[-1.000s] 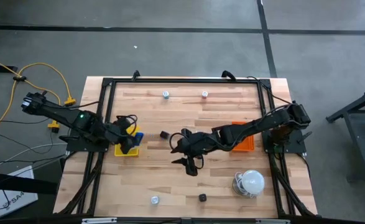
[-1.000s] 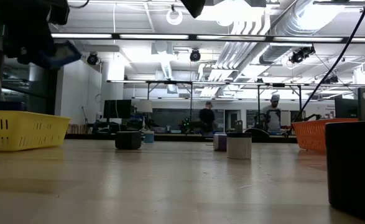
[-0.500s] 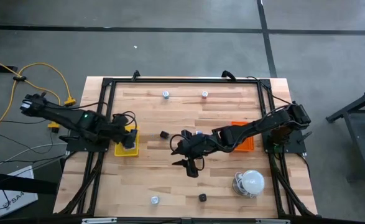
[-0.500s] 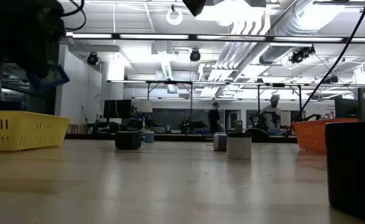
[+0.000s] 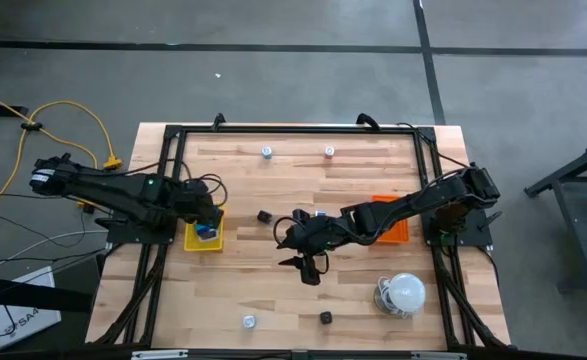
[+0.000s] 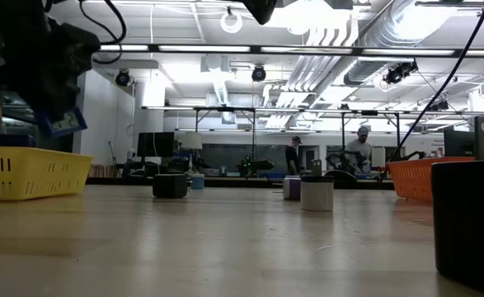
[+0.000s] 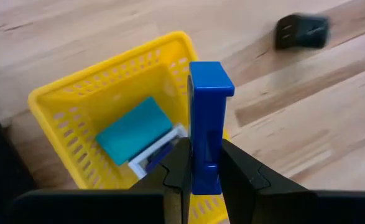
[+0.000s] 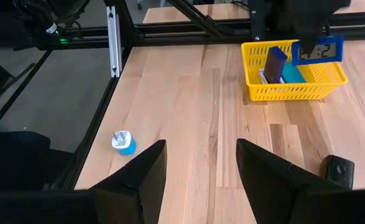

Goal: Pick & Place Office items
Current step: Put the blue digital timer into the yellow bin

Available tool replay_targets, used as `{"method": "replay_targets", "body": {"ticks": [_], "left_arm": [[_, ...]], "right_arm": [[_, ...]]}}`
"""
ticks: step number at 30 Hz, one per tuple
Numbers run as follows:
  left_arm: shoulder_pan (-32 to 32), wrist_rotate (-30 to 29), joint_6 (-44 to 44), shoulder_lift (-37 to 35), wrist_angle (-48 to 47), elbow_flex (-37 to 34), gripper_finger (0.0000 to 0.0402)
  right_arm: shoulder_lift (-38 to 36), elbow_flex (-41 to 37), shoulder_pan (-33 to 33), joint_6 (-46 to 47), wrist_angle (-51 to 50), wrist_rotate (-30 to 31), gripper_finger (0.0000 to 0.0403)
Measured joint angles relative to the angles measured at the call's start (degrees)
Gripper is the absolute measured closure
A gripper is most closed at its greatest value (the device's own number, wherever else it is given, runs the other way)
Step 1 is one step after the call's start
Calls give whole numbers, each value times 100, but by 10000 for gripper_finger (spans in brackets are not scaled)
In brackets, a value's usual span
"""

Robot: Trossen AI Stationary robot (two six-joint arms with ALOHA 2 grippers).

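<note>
Between the left gripper's point(image 7: 198, 177) closed fingers stands a blue digital clock, clamped by its lower end. In the left wrist view its long axis runs up the middle of the frame, the free end capped by a slightly wider square head. It is blue, with digits on a grey display. Behind it, upper left of centre, lies the yellow tray point(image 7: 64, 93), holding a teal block point(image 7: 132, 129) and a white-and-blue piece point(image 7: 154, 154). A black block point(image 7: 301, 31) lies on the table point(image 7: 306, 124) at upper right.

From above, the left gripper point(image 5: 205, 210) sits at the tray's point(image 5: 189, 240) upper edge, left of centre frame. In the low view the blue piece point(image 6: 64, 122) hangs at upper left above the tray point(image 6: 27, 172).

The right gripper point(image 5: 308, 265), jaws apart and holding nothing, hovers at mid-table. Its wrist view shows a small white-and-blue bit point(image 8: 123, 142) at lower left and a black block point(image 8: 337, 168) at lower right.
</note>
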Motion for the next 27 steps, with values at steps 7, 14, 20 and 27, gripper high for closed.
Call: {"method": "replay_targets", "body": {"ticks": [7,14,20,27], "left_arm": [[-3,0,5,742,8,-4,346],[7,48,53,1246,15,-7,346],[10,212,257,1438,41,-9,337],[10,221,356,1433,69,-9,327]], "right_arm": [[0,-2,14,0,-14,2,223],[0,-7,68,0,-71,0,223],[0,-7,110,-1,-71,0,223],[0,-7,116,0,-81,0,223]]}}
